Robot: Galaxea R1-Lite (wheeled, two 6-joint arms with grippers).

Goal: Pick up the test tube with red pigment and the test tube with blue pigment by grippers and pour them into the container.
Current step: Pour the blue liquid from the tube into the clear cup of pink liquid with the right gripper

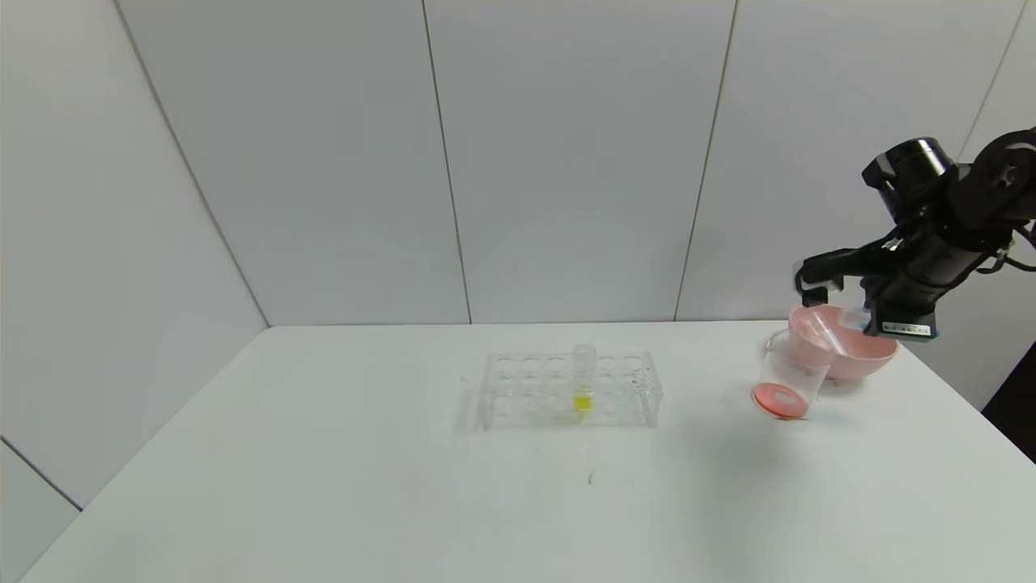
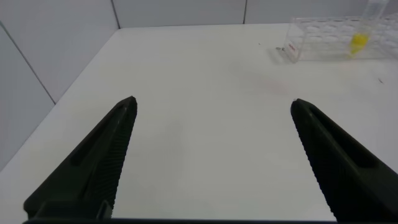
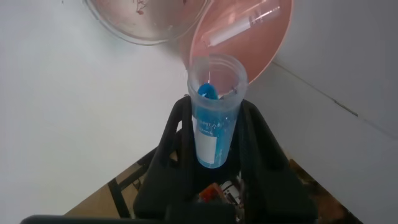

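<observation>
So the right gripper (image 3: 214,140) is clamping tight on the test tube with blue pigment (image 3: 213,112), a clear ribbed-rim plastic cylinder, hanging over the glossy pink bowl (image 1: 870,350) just beside the clear glass container (image 1: 789,380), reddish at its bottom. The left gripper (image 2: 211,155) is sitting spread wide over the bare white table (image 2: 205,74).

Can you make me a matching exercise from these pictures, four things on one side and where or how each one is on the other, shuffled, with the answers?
Things:
1. test tube with blue pigment
2. yellow tube
3. empty tube
4. left gripper

States:
A. lying inside the pink bowl
B. open above bare table
C. clamped in the right gripper, mouth toward the container
D. standing in the clear rack

Pairs: 1-C, 2-D, 3-A, 4-B
</observation>
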